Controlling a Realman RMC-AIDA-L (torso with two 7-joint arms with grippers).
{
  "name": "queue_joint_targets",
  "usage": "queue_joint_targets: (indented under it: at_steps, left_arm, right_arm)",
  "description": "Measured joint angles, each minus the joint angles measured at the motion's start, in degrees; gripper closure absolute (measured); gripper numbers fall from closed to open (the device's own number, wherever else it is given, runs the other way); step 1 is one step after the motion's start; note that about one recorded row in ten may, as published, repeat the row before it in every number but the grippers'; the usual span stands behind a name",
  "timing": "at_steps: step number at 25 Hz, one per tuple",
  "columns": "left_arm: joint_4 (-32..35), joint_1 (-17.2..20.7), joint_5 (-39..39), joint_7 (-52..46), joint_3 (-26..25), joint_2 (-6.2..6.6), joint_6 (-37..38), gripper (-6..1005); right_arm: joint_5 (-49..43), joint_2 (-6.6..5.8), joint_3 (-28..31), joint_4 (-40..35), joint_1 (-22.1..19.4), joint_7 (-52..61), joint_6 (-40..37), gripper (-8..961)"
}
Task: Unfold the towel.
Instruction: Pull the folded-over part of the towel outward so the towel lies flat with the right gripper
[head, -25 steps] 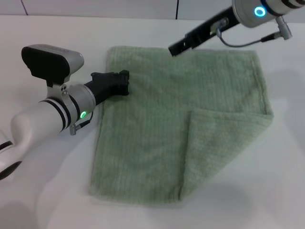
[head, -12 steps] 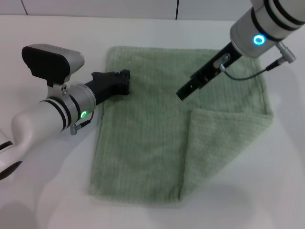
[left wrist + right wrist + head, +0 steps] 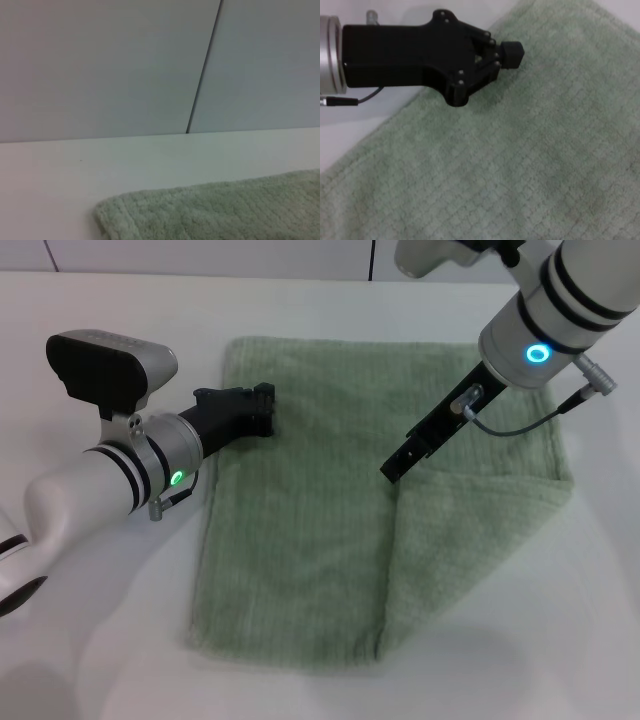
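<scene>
Towel (image 3: 330, 500) lies flat on the white surface (image 3: 90, 640), in front of the robot, between the two arms; pale sage-green terry with a fine ribbed, waffle-like grid, hemmed edges, far wider than either gripper. Not fully spread: the near right corner is folded back over the cloth, a triangular flap (image 3: 470, 540) whose fold edge runs from the right edge down to the near hem; the rest lies in a single layer, far edge fairly straight, left edge slightly wavy.

Left gripper (image 3: 262, 412) rests low at the far left part of the towel, its black body lying across the left hem; fingers (image 3: 511, 54) drawn together at the tip in the right wrist view, nothing visibly pinched between them; the tip sits on or just above the cloth, contact unclear.

Right gripper (image 3: 395, 468) angles down from the far right, tip at the apex of the folded flap near the towel's middle; finger state cannot be told.

Left wrist view: a rounded towel corner (image 3: 107, 215) on the surface, a pale wall (image 3: 100, 65) behind.
</scene>
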Motion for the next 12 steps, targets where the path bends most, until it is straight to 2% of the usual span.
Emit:
queue_joint_targets:
  at_steps: [12]
  left_arm:
    - [0.4,0.0,0.0,0.0,0.0,0.00,-0.3,992]
  right_arm:
    - [-0.8,0.15,-0.1,7.8,2.4,-2.3,-4.4,137]
